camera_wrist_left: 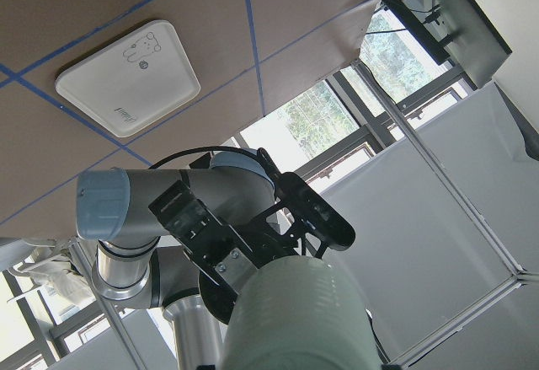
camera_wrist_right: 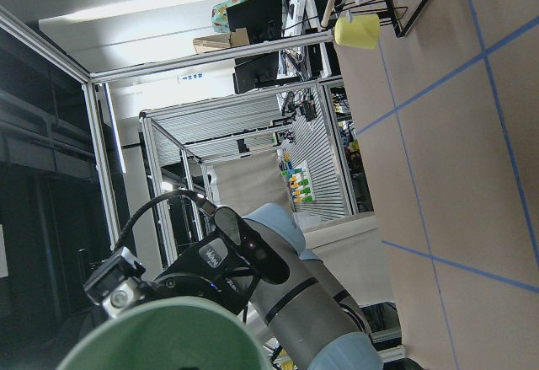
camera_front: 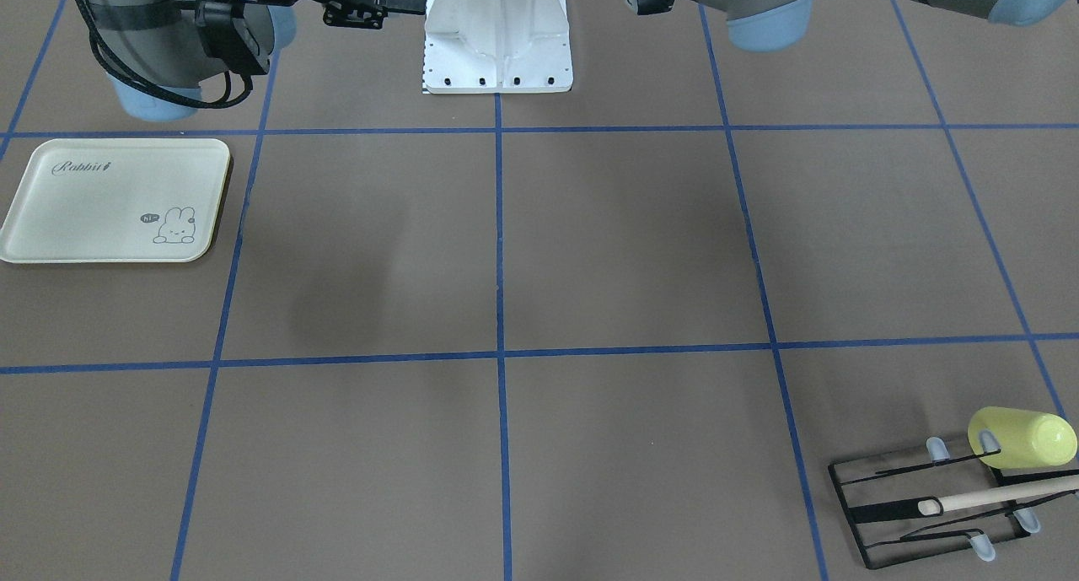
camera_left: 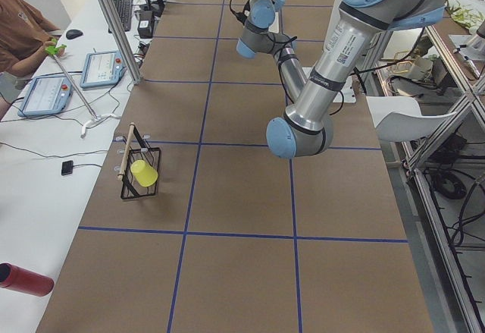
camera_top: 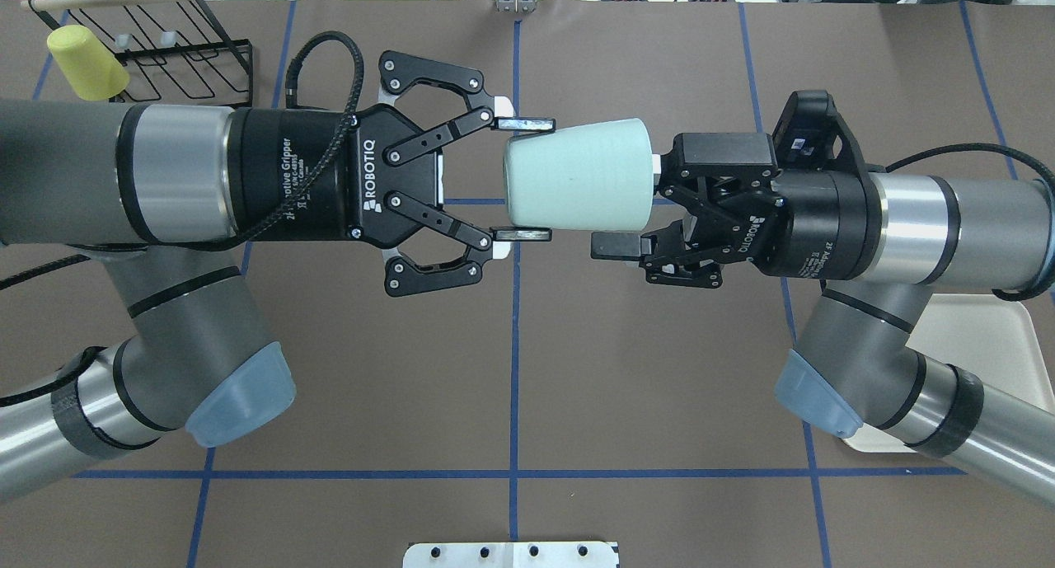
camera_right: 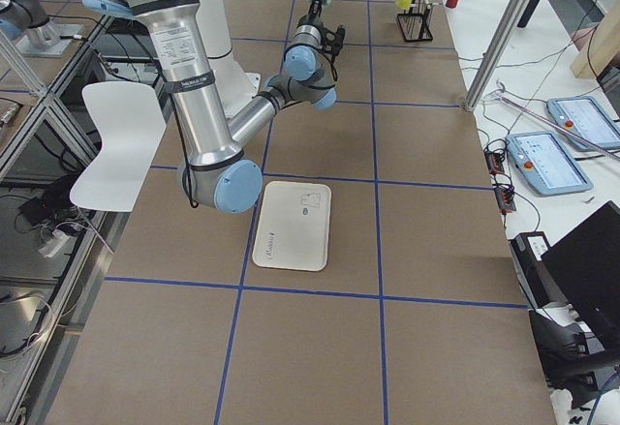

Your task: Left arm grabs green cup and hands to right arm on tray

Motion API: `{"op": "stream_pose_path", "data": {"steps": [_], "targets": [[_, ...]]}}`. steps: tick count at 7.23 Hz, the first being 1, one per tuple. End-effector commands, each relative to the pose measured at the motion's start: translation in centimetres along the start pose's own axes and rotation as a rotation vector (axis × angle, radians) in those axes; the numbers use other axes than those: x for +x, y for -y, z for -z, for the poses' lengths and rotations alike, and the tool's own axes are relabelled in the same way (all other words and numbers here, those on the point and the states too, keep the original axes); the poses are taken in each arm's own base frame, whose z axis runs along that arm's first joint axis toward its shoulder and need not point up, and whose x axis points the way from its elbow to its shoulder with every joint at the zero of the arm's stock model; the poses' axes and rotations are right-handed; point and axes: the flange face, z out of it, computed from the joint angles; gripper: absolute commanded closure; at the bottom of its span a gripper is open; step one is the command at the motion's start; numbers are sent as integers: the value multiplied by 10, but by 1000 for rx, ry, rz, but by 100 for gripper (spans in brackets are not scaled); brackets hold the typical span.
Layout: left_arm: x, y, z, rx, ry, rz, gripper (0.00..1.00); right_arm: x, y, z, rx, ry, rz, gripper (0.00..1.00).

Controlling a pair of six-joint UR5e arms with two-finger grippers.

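The brown table (camera_front: 632, 244), marked with blue tape lines, is spanned by two silver-grey jointed arms that are brought together above its middle. The left arm (camera_top: 82, 172) is seen entering from one side and the right arm (camera_top: 972, 230) from the other.

A flat cream rectangular tray (camera_front: 101, 210) with a bunny drawing is laid on the table on the robot's right, well apart from both grippers. A black wire rack (camera_front: 881, 510) is set at the far left corner. A wooden rod (camera_front: 1003, 494) is laid across it and a yellow-green plastic cup (camera_front: 1024, 438) is hung tilted on it.

The small pale mint-green plastic cup (camera_top: 577, 175) is held in the air on its side between the grippers. Its narrow base is gripped by the fingers of the black left gripper (camera_top: 523, 180). Its wide mouth is about to be clamped by the black right gripper (camera_top: 635, 209): one finger is seen along the outer wall, the other is hidden by the cup.
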Motion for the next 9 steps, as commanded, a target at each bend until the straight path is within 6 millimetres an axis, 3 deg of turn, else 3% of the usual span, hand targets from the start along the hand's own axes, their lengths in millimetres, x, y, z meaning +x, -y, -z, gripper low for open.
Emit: {"op": "stream_pose_path", "data": {"steps": [1,4,5,6,7,9], "targets": [[-5,-1,-4,-13,-17,7,100,1,-3,3,-18,20,3,36],[-18,-4,-13,-32,-10,24,100,3,-7,8,-37,45,11,60],[-18,-5,-13,-35,-11,24,100,4,-7,10,-37,45,11,80],[-18,-4,-13,-35,-11,21,77,4,-7,10,-37,45,11,100],[-17,-6,-13,-36,-18,25,1,4,-7,10,-38,46,12,100],[-17,-5,-14,-34,-17,27,0,3,-7,10,-37,48,12,100]]}}
